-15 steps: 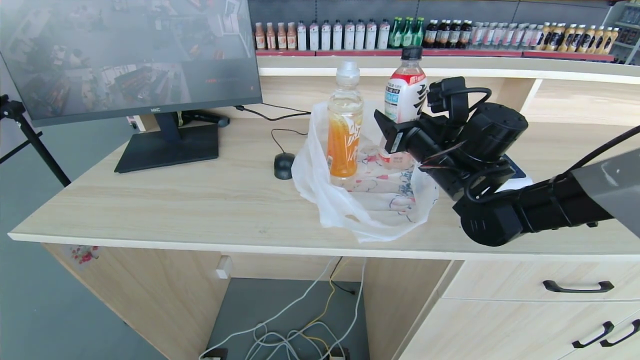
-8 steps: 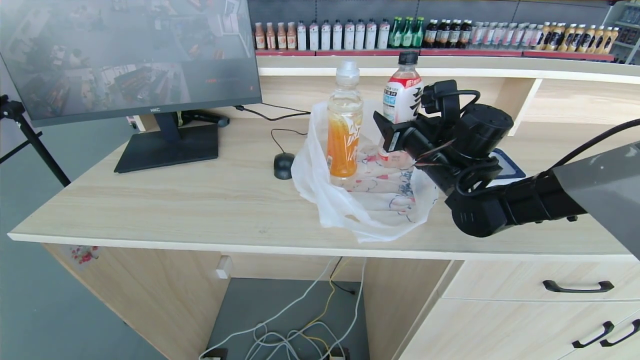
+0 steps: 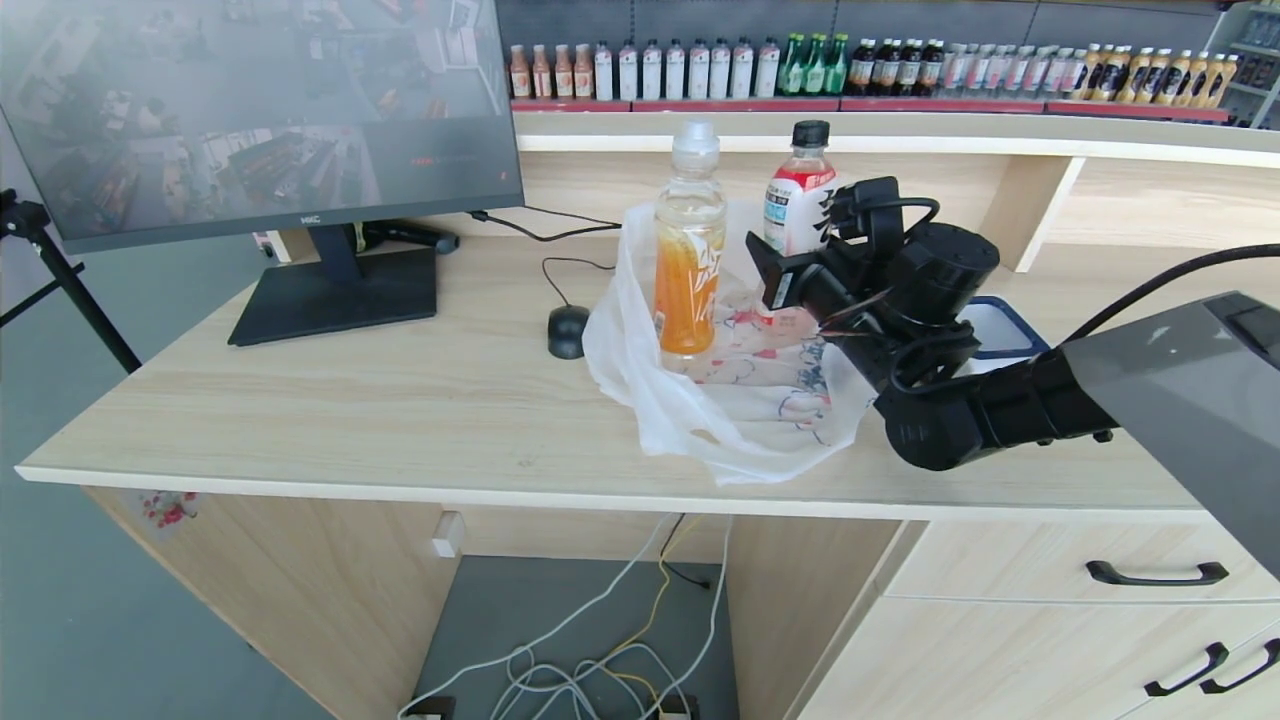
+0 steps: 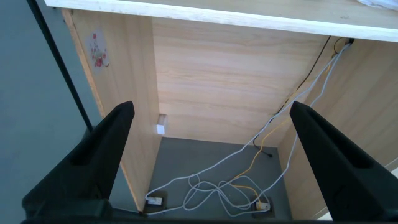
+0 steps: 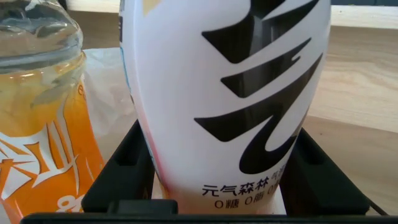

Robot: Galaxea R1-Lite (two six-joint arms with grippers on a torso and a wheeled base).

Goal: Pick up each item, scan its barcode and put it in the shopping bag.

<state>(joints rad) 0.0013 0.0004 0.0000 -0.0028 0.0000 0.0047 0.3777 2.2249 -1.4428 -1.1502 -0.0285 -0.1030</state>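
My right hand (image 3: 795, 290) is clamped on the white-labelled bottle (image 3: 797, 205), one finger on each side of its lower body, as the right wrist view shows it (image 5: 224, 186). The bottle stands upright with its black cap up, its base down at the far right part of the shopping bag (image 3: 740, 420); I cannot tell whether it touches the bottom. Just left of it, the orange drink bottle (image 3: 688, 270) stands upright inside the same bag, close to my bottle but apart from it. The bag lies open and crumpled on the counter (image 3: 400, 400), right of the mouse (image 3: 568, 330) and the monitor (image 3: 260, 110). My left hand (image 4: 211, 109) is in front of the counter's near edge, its fingers spread wide with nothing between them, above the cables (image 4: 230, 183) on the floor.
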